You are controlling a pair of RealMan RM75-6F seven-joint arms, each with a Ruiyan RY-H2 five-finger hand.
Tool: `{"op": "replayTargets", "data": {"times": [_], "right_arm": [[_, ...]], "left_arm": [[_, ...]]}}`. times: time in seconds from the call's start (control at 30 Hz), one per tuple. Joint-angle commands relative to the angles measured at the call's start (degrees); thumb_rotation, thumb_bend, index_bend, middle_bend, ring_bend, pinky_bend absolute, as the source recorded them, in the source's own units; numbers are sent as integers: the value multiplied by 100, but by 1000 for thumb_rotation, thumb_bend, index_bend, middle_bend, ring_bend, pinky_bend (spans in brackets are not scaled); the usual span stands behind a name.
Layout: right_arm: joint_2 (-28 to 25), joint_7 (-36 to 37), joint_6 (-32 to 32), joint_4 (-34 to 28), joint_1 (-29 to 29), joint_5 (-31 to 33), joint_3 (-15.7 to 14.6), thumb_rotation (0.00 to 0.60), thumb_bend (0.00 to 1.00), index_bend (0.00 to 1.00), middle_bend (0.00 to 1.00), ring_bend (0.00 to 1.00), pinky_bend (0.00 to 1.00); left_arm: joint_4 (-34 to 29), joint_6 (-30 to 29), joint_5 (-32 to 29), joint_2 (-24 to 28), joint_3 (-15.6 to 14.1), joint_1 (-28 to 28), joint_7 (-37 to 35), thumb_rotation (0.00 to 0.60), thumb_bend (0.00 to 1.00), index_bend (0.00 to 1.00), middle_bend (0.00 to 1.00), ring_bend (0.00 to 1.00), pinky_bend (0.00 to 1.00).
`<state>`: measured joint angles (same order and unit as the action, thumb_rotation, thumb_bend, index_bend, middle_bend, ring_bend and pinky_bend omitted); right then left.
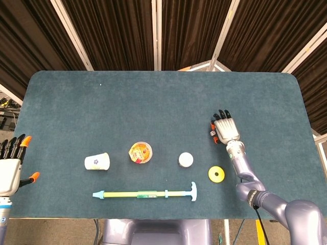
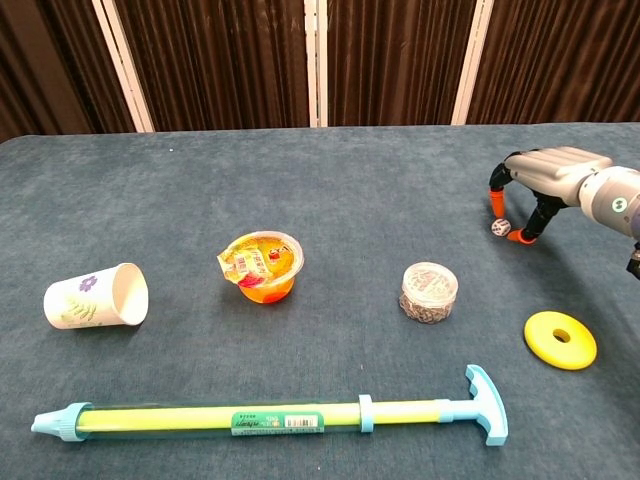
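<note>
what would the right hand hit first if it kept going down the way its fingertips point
Most likely the small white die. The right hand arches over it, and its orange-tipped fingers point down at the table on either side of the die. Depth is unclear, so the tips may meet the cloth first.

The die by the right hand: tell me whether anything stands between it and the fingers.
Nothing visible does. The right hand arches over the small white die, orange fingertips down on either side of it, with only bare table between.
</note>
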<state>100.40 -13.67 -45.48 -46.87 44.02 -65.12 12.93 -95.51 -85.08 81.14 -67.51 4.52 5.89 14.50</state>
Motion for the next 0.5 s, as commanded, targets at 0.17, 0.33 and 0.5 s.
{"op": "replayTargets", "data": {"times": [0.17,0.33,0.5], "right_arm": [[74,27,46,127,26,-18,-12,600,198,518,211,0,0],[122,94,31,157,22,-44,-11,600,255,571,235,0,0],[-2,85,-282,-177,-1,-210,3,600,321,607,246,0,0]], "left_arm": [[-21,-30,12,3,7,0,6,600,42,0,0,0,0],[-48,-52,30,17,4,-4,3,600,42,0,0,0,0],[-66,-82,48,23,0,-13,-2,600,43,0,0,0,0]]}}
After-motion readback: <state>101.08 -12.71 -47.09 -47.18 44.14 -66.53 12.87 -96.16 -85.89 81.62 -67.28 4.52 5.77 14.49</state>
